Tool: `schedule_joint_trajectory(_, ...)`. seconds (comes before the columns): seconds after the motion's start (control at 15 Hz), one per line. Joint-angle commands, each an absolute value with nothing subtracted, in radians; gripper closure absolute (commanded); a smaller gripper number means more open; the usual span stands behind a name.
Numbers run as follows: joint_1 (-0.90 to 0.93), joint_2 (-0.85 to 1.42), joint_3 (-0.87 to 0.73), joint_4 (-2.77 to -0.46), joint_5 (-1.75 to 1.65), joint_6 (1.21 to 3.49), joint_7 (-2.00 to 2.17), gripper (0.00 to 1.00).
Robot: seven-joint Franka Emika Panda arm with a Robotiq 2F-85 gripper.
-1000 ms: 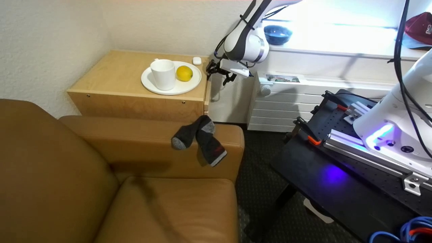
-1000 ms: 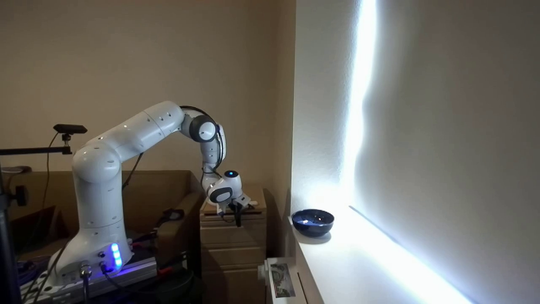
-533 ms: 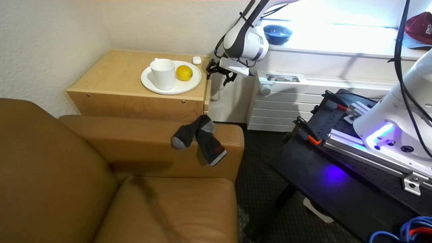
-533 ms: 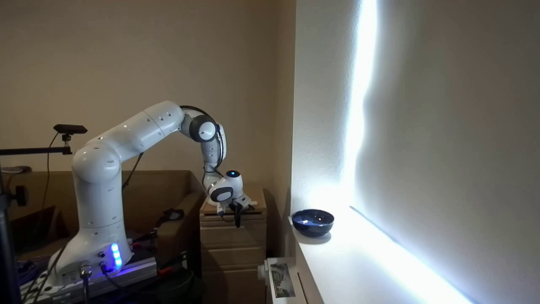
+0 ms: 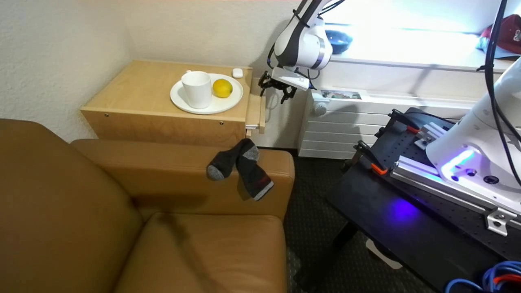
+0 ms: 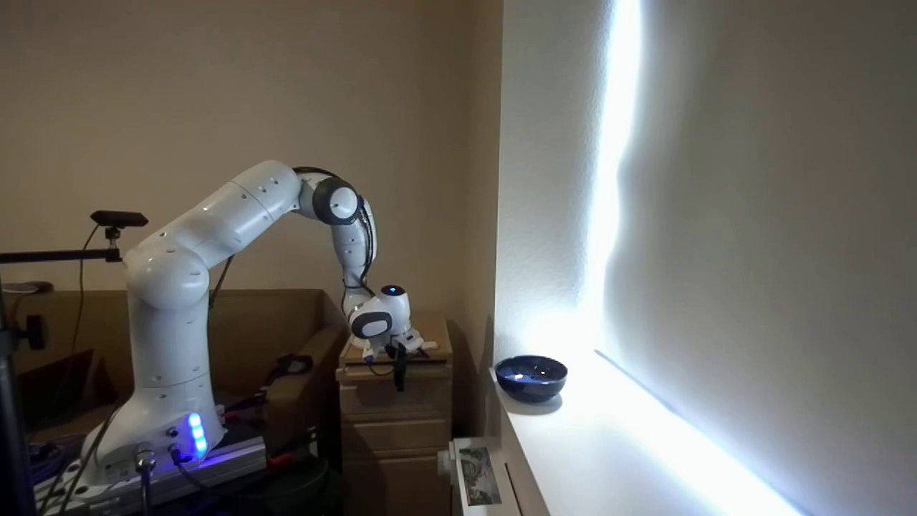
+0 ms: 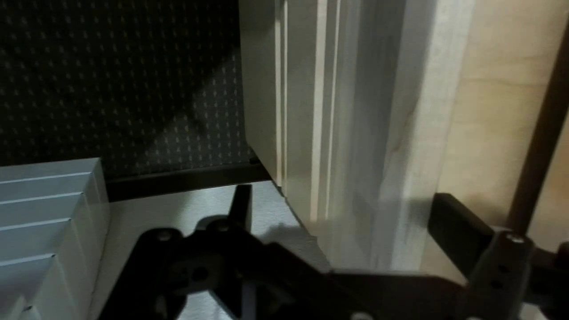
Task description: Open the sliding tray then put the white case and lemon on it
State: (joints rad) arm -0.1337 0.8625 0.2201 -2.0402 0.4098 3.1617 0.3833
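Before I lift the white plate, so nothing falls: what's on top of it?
A white mug and the lemon sit on the white plate. The plate beneath them is only partly covered and can be seen.

Sliding tray [image 5: 255, 108], corner probably hidden, cap [image 5: 506, 37] cropped

I read side table [image 5: 138, 85] and sliding tray [image 7: 493, 133] as wood, smooth, low sheen. White case [image 5: 237, 73]: smooth, plastic-looking. Lemon [image 5: 222, 88]: peel, faint sheen. Mug [image 5: 197, 91], plate [image 5: 226, 106]: smooth, ceramic-looking. Sofa [image 5: 171, 236]: smooth, leather-like. Socks [image 5: 249, 169]: matt knitted cloth. Bowl [image 6: 531, 387]: glossy; material I cannot confirm. Rail [image 5: 431, 181]: bare metal. Wall [image 5: 61, 40]: rough, matt. My gripper fingers [image 7: 460, 233]: matt.
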Motion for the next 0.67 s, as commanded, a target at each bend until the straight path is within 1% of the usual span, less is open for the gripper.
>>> schedule_joint_trajectory(0.0, -0.039, 0.827, 0.086, -2.224, 0.456, 3.213, 0.425, 0.0)
schedule_joint_trajectory(0.2, 0.018, 0.774, 0.011, -2.35, 0.476, 3.231, 0.454, 0.0)
schedule_joint_trajectory(0.6, 0.002, 0.728, -0.058, -2.524, 0.472, 3.269, 0.458, 0.0)
